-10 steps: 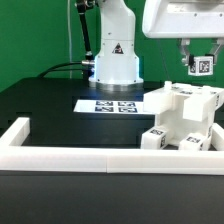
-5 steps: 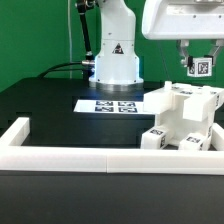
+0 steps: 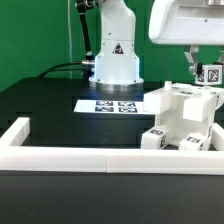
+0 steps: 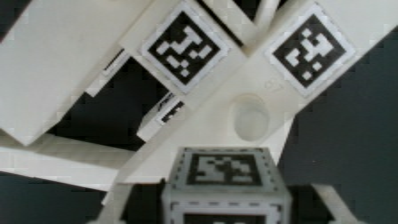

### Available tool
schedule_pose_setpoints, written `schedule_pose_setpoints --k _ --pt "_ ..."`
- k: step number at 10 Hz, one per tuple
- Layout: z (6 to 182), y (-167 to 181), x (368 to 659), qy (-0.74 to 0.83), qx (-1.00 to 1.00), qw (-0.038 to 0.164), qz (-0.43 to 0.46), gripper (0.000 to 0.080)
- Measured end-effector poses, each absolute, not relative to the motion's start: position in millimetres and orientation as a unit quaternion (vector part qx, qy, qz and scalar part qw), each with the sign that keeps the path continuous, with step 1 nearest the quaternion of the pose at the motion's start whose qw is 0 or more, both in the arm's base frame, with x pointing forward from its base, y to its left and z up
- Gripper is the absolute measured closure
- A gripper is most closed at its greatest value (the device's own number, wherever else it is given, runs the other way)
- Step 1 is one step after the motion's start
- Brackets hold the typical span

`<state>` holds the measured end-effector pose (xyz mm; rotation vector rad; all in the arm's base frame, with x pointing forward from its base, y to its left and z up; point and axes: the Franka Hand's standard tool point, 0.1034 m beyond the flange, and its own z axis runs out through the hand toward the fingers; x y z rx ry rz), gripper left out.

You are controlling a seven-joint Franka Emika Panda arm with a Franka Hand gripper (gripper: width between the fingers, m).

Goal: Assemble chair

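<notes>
The partly built chair (image 3: 184, 116) is a chunky white block of panels and bars with small tags, at the exterior view's right. My gripper (image 3: 208, 70) hangs just above its far right corner, shut on a small white tagged chair piece (image 3: 211, 73). In the wrist view that piece (image 4: 222, 168) sits between the jaws of the gripper (image 4: 224, 204), with the chair's white tagged bars (image 4: 187, 45) close beyond it. From these views I cannot tell whether the held piece touches the chair.
The marker board (image 3: 113, 105) lies flat in front of the robot base (image 3: 115, 60). A long low white border rail (image 3: 90, 157) runs along the front and turns back at the exterior view's left (image 3: 17, 132). The tabletop is black.
My gripper has shifted towards the exterior view's right and slightly down, carrying the small tagged piece with it. The chair has not moved.
</notes>
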<state>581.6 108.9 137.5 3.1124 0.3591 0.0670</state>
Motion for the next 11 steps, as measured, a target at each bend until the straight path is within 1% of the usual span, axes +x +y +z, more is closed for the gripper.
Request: schedule_pose_setpoints --k 8,11 --pt "129.8 109 569 0.108 0.994 0.004 0.012 0.0511" --pt "130.1 111 571 0.103 0.994 0.004 0.023 0.0511"
